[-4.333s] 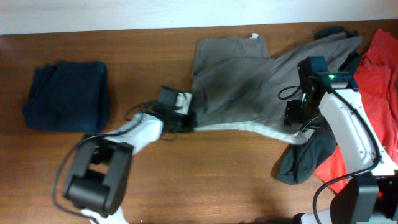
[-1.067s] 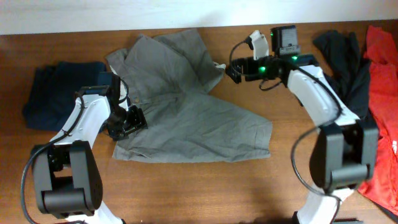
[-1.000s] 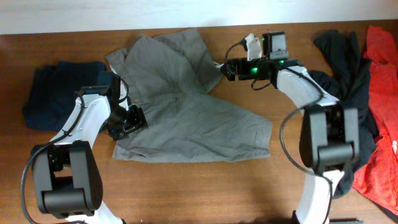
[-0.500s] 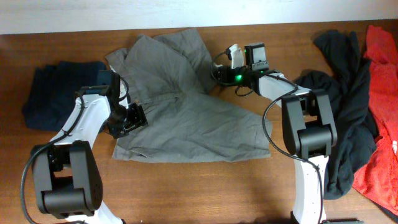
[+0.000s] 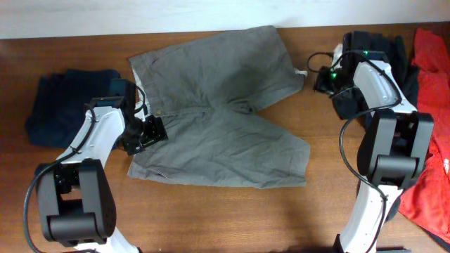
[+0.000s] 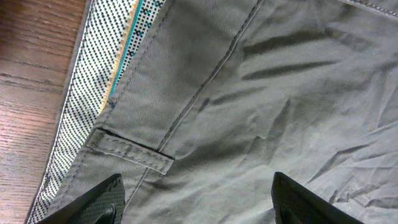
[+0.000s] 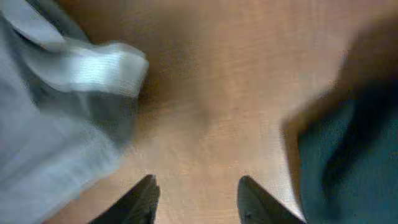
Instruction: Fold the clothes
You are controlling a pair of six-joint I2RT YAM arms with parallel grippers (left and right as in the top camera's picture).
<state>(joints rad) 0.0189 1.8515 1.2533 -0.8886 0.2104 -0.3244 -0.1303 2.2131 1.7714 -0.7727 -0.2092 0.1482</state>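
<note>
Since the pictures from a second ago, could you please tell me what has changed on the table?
The right gripper pulled the bunched upper leg of the grey shorts out to the right, so it now lies flat, then let go; its jaws stand open over bare table beside the hem. The left gripper stayed open at the waistband, and the navy pile did not move.

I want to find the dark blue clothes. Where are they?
In the overhead view, the dark blue clothes lie folded at the far left, just left of the grey shorts.
</note>
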